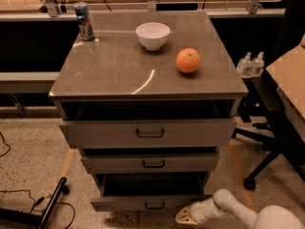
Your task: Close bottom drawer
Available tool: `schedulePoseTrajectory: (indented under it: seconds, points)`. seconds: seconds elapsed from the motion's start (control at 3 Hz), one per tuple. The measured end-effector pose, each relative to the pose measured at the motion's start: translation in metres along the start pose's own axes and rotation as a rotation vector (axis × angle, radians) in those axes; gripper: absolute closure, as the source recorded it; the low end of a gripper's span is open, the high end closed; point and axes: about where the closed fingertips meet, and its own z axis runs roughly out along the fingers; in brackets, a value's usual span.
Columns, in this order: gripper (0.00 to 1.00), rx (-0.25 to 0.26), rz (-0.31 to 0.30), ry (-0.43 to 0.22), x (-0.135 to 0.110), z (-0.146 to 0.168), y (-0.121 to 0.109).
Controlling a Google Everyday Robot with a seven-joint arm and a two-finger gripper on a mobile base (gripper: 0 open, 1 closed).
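Note:
The bottom drawer (143, 203) is the lowest of three grey drawers in the cabinet. It is pulled out, with a shallow front panel and a small dark loop handle (154, 205). Its dark inside shows above the panel. My gripper (186, 217) is low at the bottom of the view, in front of the right part of the drawer's front panel, on a white arm coming in from the lower right. The middle drawer (150, 162) and the top drawer (147, 133) are also pulled out a little.
On the cabinet top (119, 66) stand a white bowl (152, 35), an orange (188, 60) and a can (84, 21). A chair base (259, 168) is at the right. A dark bar with cables (50, 206) lies on the floor at the left.

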Motion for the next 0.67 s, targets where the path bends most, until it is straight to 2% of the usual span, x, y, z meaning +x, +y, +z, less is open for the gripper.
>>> schedulePoseTrajectory:
  seconds: [0.67]
  points:
    - [1.00,0.046,-0.018,0.030,0.005,-0.006,-0.031]
